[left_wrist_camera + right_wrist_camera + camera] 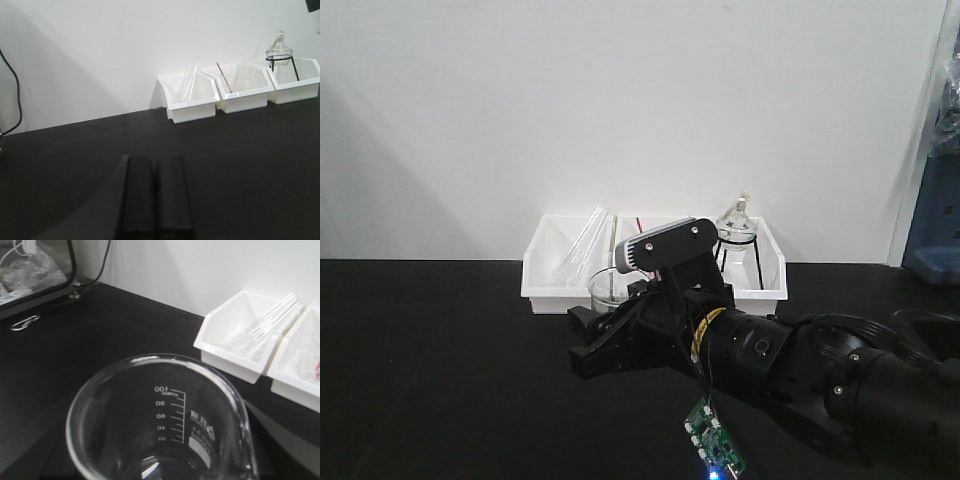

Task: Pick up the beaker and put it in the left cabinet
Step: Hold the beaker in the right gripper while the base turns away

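Note:
The beaker (165,425), clear glass with white graduation marks up to 100, fills the lower part of the right wrist view, and I look down into its mouth. In the front view it (608,285) stands upright in front of the white bins, its lower part hidden behind my right gripper (582,342). A dark finger (285,435) lies against the beaker's right side, and the gripper looks shut on the beaker. My left gripper (155,160) is shut and empty, well above the black table. The left cabinet is out of view.
Three white bins (192,107) line the back wall: test tubes (189,82), a beaker with a red rod (235,80), and a round flask on a black tripod (738,225). A dark-framed glass door (35,270) is at the far left. A pale panel (930,130) stands at the right.

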{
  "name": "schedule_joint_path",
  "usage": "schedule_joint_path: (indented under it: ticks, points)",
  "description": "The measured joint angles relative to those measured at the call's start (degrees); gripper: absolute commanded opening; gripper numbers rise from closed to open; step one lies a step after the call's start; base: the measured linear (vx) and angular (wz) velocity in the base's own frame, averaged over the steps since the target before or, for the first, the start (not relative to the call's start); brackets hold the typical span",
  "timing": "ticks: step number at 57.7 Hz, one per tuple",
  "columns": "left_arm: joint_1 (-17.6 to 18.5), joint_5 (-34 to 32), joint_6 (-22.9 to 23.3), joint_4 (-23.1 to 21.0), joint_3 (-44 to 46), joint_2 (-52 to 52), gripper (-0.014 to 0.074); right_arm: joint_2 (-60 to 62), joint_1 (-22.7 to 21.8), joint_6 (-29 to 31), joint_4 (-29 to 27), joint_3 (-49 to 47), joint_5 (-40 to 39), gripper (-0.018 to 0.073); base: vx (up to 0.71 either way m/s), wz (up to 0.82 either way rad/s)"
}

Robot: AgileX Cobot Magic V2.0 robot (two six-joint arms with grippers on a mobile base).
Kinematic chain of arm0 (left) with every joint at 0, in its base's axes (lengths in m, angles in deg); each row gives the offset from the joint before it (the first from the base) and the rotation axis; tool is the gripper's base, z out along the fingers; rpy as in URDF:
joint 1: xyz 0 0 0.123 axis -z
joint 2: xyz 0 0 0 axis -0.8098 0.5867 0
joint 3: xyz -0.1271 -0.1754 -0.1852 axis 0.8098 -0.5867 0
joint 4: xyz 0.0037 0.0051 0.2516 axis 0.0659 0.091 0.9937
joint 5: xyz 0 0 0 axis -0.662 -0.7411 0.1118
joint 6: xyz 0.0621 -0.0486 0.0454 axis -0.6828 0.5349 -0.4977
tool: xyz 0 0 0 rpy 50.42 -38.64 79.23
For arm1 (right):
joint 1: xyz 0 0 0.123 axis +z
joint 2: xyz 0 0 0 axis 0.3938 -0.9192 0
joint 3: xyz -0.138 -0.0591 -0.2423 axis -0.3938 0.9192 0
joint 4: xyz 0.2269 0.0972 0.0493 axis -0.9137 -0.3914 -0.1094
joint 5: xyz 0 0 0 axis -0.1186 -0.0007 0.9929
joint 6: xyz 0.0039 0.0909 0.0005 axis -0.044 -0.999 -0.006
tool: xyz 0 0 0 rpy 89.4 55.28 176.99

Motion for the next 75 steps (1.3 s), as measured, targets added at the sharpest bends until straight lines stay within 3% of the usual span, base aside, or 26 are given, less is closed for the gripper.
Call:
schedule_joint_path:
  ticks: [24,75]
  points:
    - [0.00,0.00,0.00,0.00,0.00,0.00,0.0001,0.00,0.00,0.00,0.00,0.00,0.05,0.0040,-0.17,0.39]
    - [0.00,0.00,0.00,0.00,0.00,0.00,0.0001,-0.04,0.00,0.00,0.00,0.00,0.05,0.0040,-0.13,0.80]
